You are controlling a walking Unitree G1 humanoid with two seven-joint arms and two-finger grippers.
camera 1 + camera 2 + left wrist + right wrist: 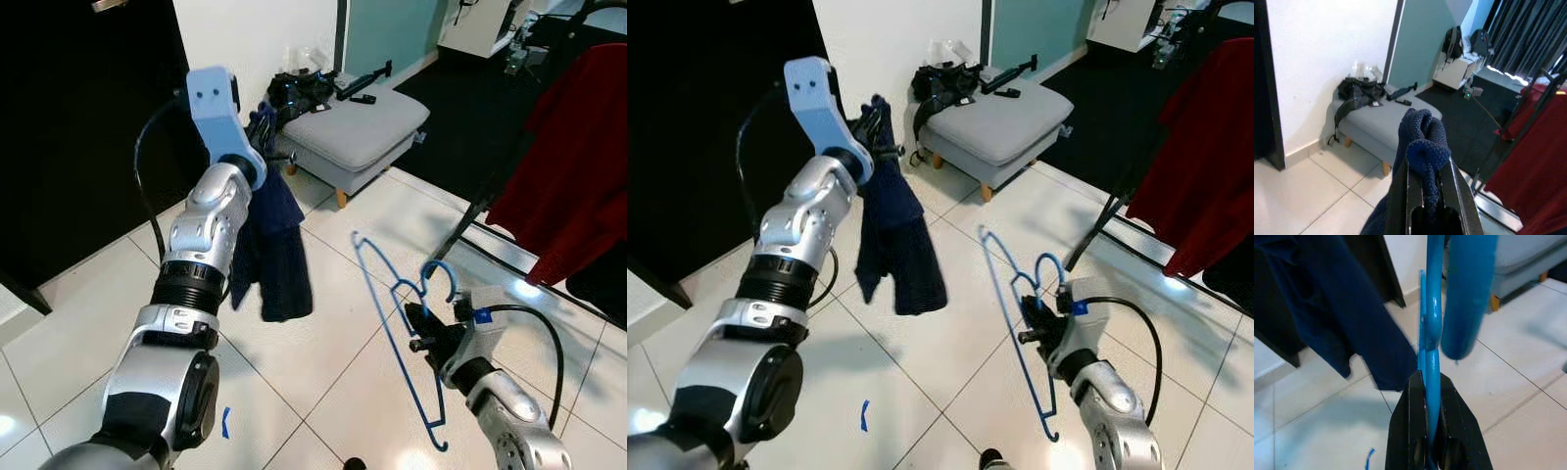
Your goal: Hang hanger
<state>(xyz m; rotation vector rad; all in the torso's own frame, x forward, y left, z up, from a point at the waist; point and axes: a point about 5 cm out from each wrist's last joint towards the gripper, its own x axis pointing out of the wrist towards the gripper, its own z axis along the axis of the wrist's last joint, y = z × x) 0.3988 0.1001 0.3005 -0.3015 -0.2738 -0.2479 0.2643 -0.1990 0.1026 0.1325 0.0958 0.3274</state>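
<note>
Right gripper (419, 328) jaws clamped on the blue hanger (397, 338) neck, hook just above them; left gripper (1432, 196) jaws pinch the navy garment (272, 250) bunched, hanging free, probably ready for dressing.

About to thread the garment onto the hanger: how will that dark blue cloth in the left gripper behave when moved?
Probably floppy: the dark blue garment hangs limp in folds below the left gripper, pinched at one bunched spot. It will likely swing and sag, unlike the thin blue hanger, which holds its shape in the right gripper.
</note>
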